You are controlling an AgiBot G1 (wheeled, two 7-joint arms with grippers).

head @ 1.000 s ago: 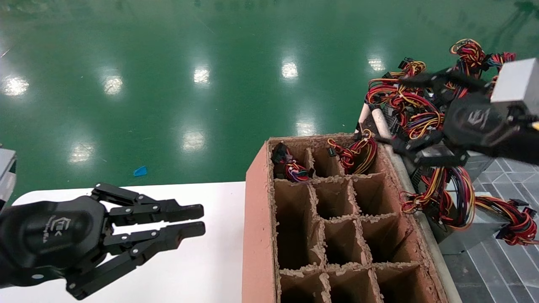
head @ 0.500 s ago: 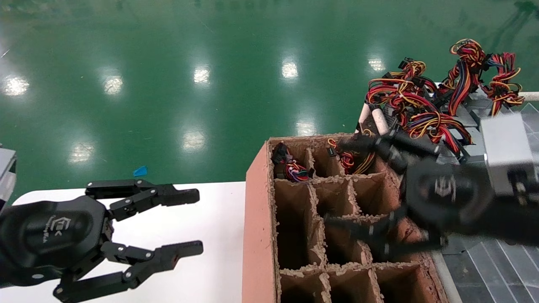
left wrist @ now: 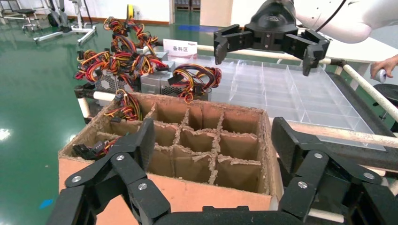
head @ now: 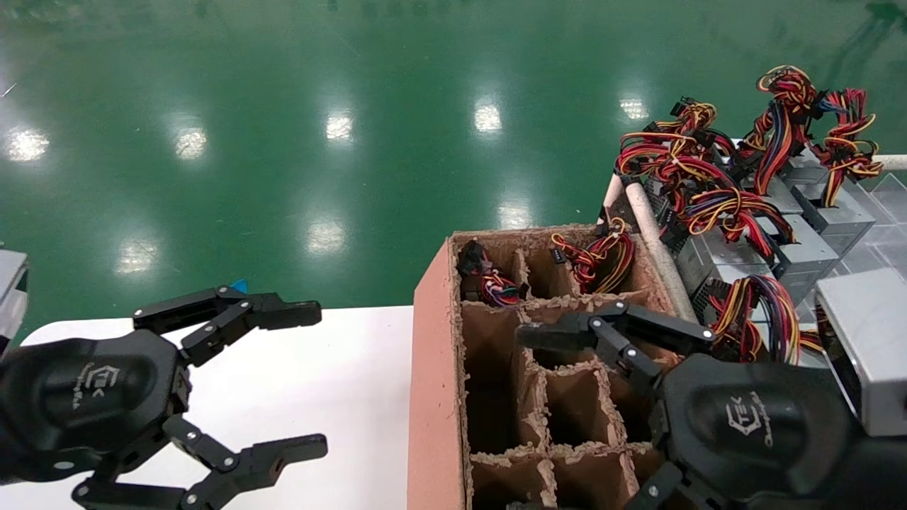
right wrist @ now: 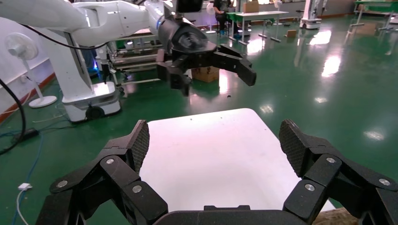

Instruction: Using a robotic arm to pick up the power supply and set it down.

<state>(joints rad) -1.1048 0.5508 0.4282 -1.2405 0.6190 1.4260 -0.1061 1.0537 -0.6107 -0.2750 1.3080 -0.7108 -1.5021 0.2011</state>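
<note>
Several grey power supplies (head: 804, 248) with red, yellow and black wire bundles lie packed together at the far right; in the left wrist view they sit behind the carton (left wrist: 152, 82). My right gripper (head: 521, 421) hovers open over the near cells of the brown divided carton (head: 431, 368), holding nothing; in its own view (right wrist: 216, 145) it faces the white table (right wrist: 211, 154). My left gripper (head: 305, 379) hangs wide open and empty over the white table, facing the carton (left wrist: 213, 145).
Two far cells of the carton hold wire bundles (head: 599, 258) (head: 489, 283); the other cells look dark. A clear plastic divided tray (left wrist: 291, 93) lies beyond the carton. White rails (head: 655, 241) run between carton and power supplies. Green floor lies beyond.
My right gripper has come from above the power supplies back toward me, over the carton, still open and empty. My left gripper's fingers have spread from nearly shut to wide open.
</note>
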